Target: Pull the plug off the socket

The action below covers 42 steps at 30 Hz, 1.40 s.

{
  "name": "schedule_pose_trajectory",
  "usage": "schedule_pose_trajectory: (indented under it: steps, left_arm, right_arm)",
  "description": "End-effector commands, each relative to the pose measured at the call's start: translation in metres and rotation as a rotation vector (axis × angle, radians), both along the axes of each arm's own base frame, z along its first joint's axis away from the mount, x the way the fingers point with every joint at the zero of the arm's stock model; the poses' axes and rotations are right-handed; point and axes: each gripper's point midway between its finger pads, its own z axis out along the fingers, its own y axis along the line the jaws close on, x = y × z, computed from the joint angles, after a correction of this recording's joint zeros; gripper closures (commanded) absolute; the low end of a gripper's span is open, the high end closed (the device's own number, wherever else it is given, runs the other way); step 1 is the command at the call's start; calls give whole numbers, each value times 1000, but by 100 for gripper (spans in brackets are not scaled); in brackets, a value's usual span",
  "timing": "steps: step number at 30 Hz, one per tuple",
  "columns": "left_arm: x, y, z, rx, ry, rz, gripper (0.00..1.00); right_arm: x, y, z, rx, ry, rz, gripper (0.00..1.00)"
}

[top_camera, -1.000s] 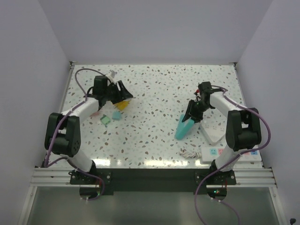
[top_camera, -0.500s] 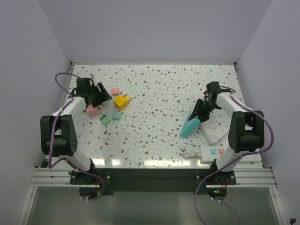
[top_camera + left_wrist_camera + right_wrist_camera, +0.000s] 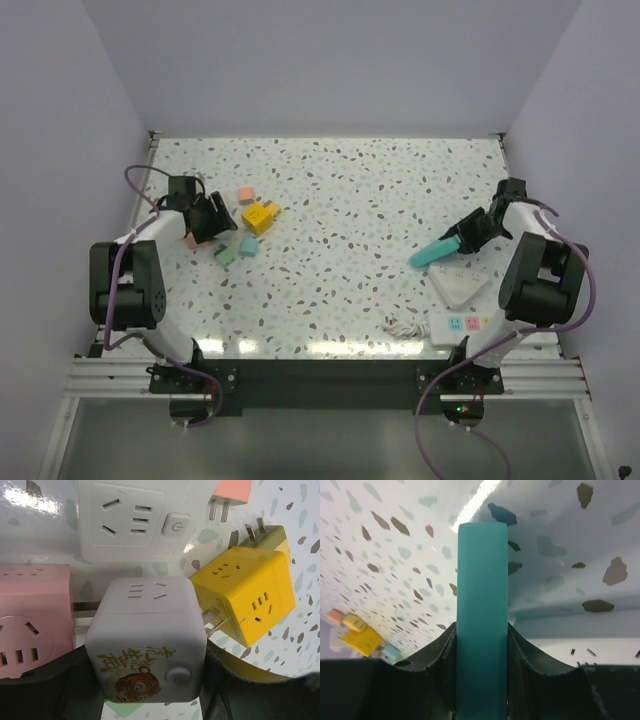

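White cube (image 3: 145, 620) sits gripped in left tool (image 3: 147, 655), yellow cube's prongs facing it; right tool (image 3: 481, 635) grips teal bar (image 3: 481, 580).

The middle of the tabletop (image 3: 340, 220) lies open between the two arms, from the near edge to the far wall. On the left it is crowded. A yellow cube socket (image 3: 245, 595), a pink socket (image 3: 30, 625), a white socket panel (image 3: 130, 517) and a salmon plug (image 3: 231, 492) press close around the white cube adapter (image 3: 147, 640) gripped in the left gripper (image 3: 205, 218). On the right, the teal bar (image 3: 435, 253) juts from the right gripper (image 3: 470, 232) toward the centre. A white power strip (image 3: 460, 285), a second strip (image 3: 458, 323) and a coiled white cable (image 3: 400, 325) take up the near right corner.
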Motion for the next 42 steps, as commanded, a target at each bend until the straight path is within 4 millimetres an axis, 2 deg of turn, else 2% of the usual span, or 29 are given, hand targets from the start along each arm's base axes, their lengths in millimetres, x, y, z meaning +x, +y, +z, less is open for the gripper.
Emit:
schedule_pose_trajectory:
  steps: [1, 2, 5, 7, 11, 12, 15, 16, 18, 19, 20, 27, 29, 31, 32, 33, 34, 36, 38, 42]
  left_arm:
    - [5, 3, 2, 20, -23, -8, 35]
    - [7, 3, 4, 21, -29, -8, 27]
    - [8, 3, 10, 18, -40, -10, 11]
    - [9, 1, 18, 12, -57, -14, 1]
    - [11, -6, 42, -26, -105, -33, 0]
    - [11, -8, 47, -37, -117, -38, 0]
    - [9, -14, 61, -66, -146, -59, 0]
    - [9, -17, 69, -70, -164, -68, 0]
    - [7, -20, 76, -83, -181, -85, 0]
    - [8, -21, 84, -86, -202, -92, 0]
    - [8, -24, 88, -102, -212, -106, 0]
    - [10, -35, 133, -149, -326, -139, 0]
    - [10, -40, 148, -169, -364, -162, 0]
    - [10, -43, 159, -184, -395, -176, 0]
    - [9, -46, 162, -198, -404, -190, 0]
    - [9, -48, 166, -207, -414, -190, 0]
    - [7, -49, 167, -213, -416, -193, 0]
    - [5, -52, 167, -231, -412, -206, 0]
    - [3, -55, 165, -246, -405, -217, 0]
    - [-2, -63, 170, -279, -422, -245, 0]
  right_arm:
    - [35, -23, 6, 34, -83, -134, 100]
    - [39, -27, 4, 57, -86, -174, 100]
    - [41, -40, -5, 125, -115, -275, 100]
    - [34, -49, -11, 133, -99, -312, 100]
    - [16, -56, -12, 112, -91, -330, 100]
    - [7, -54, -12, 121, -81, -338, 86]
    - [-6, -43, -13, 146, -80, -326, 58]
    - [-10, -41, -12, 147, -79, -320, 38]
    - [-14, -39, -11, 151, -74, -313, 24]
    - [-17, -36, -5, 154, -81, -297, 15]
    - [-19, -35, -2, 155, -80, -295, 1]
    - [-22, -34, 54, 92, -223, -262, 1]
    - [-16, -24, 68, 107, -281, -223, 1]
    - [-7, -10, 90, 116, -362, -138, 1]
    - [-5, -3, 98, 114, -390, -93, 1]
    - [3, 8, 117, 90, -435, -25, 1]
    - [-5, 12, 119, 63, -404, 15, 1]
    - [-4, 21, 143, 33, -462, 75, 1]
    - [-15, 25, 147, 15, -443, 96, 1]
    - [-30, 50, 161, 0, -496, 238, 1]
